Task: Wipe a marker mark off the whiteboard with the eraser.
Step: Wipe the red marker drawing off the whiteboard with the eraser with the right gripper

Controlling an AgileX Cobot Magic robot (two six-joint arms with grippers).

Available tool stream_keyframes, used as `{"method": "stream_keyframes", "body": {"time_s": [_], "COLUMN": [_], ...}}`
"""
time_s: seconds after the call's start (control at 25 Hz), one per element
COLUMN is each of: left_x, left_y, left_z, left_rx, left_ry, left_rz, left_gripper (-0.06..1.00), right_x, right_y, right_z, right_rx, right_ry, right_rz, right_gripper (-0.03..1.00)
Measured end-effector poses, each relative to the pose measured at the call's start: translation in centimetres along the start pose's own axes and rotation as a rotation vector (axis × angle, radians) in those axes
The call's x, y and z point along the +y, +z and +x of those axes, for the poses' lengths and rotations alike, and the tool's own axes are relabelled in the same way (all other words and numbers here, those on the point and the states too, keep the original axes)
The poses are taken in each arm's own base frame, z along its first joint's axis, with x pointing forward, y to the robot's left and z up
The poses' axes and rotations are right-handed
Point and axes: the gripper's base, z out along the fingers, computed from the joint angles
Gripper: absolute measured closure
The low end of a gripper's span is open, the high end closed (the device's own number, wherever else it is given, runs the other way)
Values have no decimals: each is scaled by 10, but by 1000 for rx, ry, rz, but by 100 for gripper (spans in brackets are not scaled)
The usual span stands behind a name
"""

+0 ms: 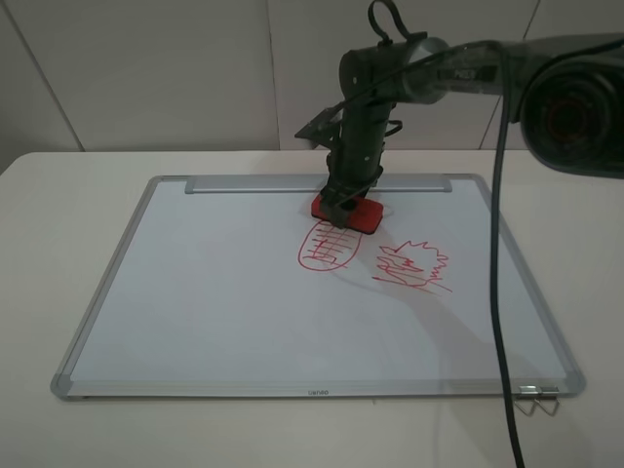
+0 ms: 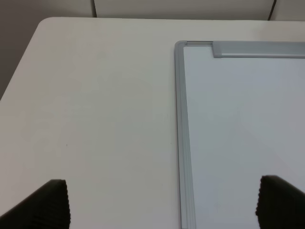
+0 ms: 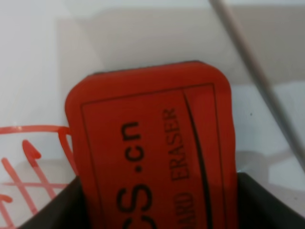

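Note:
The whiteboard (image 1: 214, 292) lies flat on the table, its grey tray strip (image 1: 253, 184) along the far edge. The marker mark (image 1: 328, 247), a red oval with grid lines, sits near the board's middle. My right gripper (image 1: 344, 206) is shut on the red eraser (image 1: 347, 213), which rests on the board at the mark's far end. In the right wrist view the eraser (image 3: 157, 148) fills the frame between the dark fingers (image 3: 267, 200), with the mark (image 3: 28, 167) beside it. My left gripper (image 2: 162, 202) stands open well off to the left of the board, holding nothing.
A red spiky scribble (image 1: 414, 265) with slanted underlines lies right of the oval. A black cable (image 1: 499, 292) hangs down across the board's right side. A metal clip (image 1: 536, 398) sits at the near right corner. White table (image 2: 95, 105) surrounds the board.

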Motion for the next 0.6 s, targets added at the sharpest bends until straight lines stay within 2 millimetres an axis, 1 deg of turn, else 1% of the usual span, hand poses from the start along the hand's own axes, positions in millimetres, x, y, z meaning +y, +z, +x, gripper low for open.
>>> {"method": "stream_keyframes", "body": {"time_s": [0.2, 0.44, 0.6], "left_x": [0, 0, 0], "left_y": [0, 0, 0], "left_z": [0, 0, 0], "left_rx": [0, 0, 0], "left_ry": [0, 0, 0], "left_rz": [0, 0, 0], "left_gripper": [16, 16, 16], "right_x": [5, 22, 33], "right_y": [0, -1, 4], "right_z": [-1, -9, -9], "right_rx": [1, -6, 8], "right_ry": [6, -1, -24], "right_rz": [-28, -76, -79], "right_gripper": [46, 46, 46]}}
